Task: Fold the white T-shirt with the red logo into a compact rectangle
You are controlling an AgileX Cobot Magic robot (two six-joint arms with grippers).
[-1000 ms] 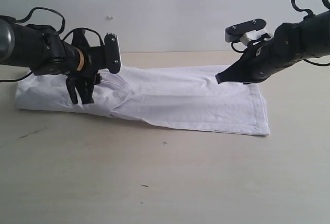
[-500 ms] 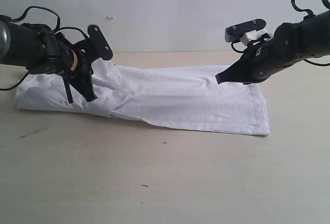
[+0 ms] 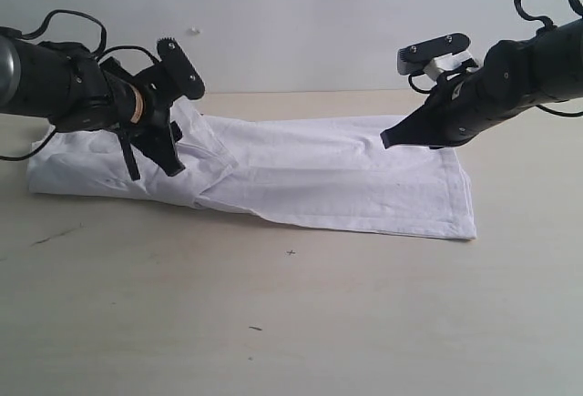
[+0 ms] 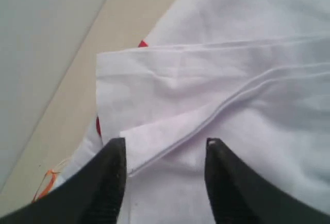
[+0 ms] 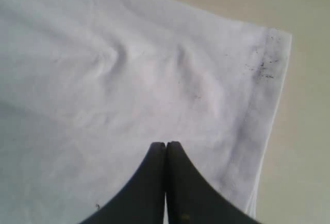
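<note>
Exterior view: the white T-shirt (image 3: 319,177) lies flat on the table (image 3: 273,323), stretched across the middle of the frame. It is already folded into a long strip, so I think the sides are done and the ends come next.

The left gripper (image 3: 155,168) is at the left of the frame, low over the end of the shirt where the sleeve is folded in. The left wrist view shows its jaws apart, one on each side of a folded cloth edge, holding nothing. It looks set there so it can pinch that edge and lift it.

The red logo (image 4: 143,44) is tucked inside the fold. Only tiny red bits peek out, next to an orange tag (image 4: 46,180).

The right gripper (image 3: 387,141) hangs above the right end of the shirt, near the hem (image 5: 260,105). Its jaws are pressed together and hold nothing. I think it is waiting its turn.
</note>
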